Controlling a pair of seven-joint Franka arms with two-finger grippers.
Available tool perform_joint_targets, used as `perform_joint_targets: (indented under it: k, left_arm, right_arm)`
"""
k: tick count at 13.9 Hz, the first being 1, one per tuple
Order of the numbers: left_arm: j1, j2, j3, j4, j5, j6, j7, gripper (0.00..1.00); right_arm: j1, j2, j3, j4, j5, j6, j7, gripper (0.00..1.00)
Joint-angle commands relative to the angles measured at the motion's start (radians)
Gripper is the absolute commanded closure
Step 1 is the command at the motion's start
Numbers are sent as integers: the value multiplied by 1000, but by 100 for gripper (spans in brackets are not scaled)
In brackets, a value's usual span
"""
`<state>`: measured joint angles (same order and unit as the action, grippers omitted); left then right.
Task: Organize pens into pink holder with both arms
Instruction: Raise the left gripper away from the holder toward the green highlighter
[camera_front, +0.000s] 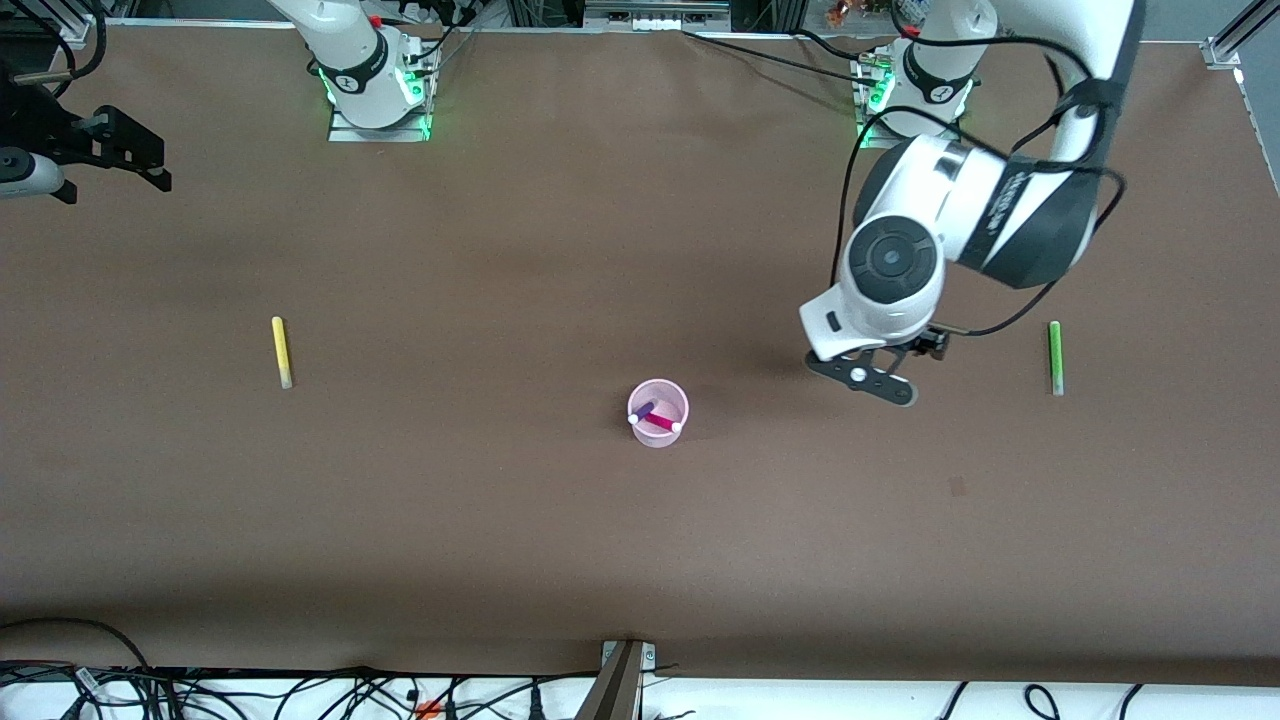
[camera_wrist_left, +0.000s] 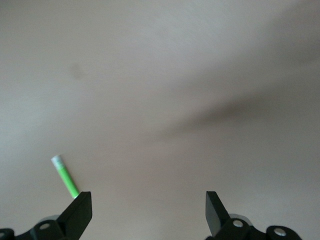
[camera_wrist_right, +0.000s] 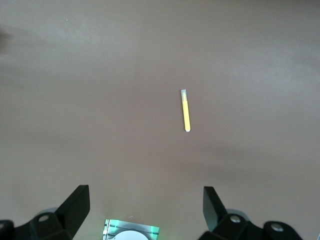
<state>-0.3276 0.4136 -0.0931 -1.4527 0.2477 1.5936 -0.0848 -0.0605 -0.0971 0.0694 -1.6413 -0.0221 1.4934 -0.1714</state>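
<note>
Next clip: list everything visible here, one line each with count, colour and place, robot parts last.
pink holder: one, pale pink, mid-table.
magenta pen: one, inside the holder.
dark purple pen: one, inside the holder.
yellow pen: one, flat on the table toward the right arm's end.
green pen: one, flat on the table toward the left arm's end.
table: one, brown.
left gripper: black, open, over the table between holder and green pen.
right gripper: black, open, high at the right arm's end, over bare table.

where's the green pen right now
The green pen lies flat on the table toward the left arm's end, well apart from the pink holder. The open left tool hovers between the two.
</note>
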Motion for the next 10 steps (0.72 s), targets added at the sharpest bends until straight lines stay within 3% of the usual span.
perform_joint_targets:
  k: [1,6,8,10]
  left_arm:
    - [76,-71,-4,135,-52,-106,-21,0]
    - [197,-102,-5,277,-91,-107,-24,0]
    - [283,-101,-5,278,-174,-107,-21,0]
    - [349,-126,-5,206,-218,-119,-15,0]
  right_arm:
    - [1,10,0,29,-7,-27,6,0]
    - [1,5,4,29,-6,-51,6,0]
    - [1,5,4,29,-2,-53,6,0]
    - [2,5,6,31,13,-44,6,0]
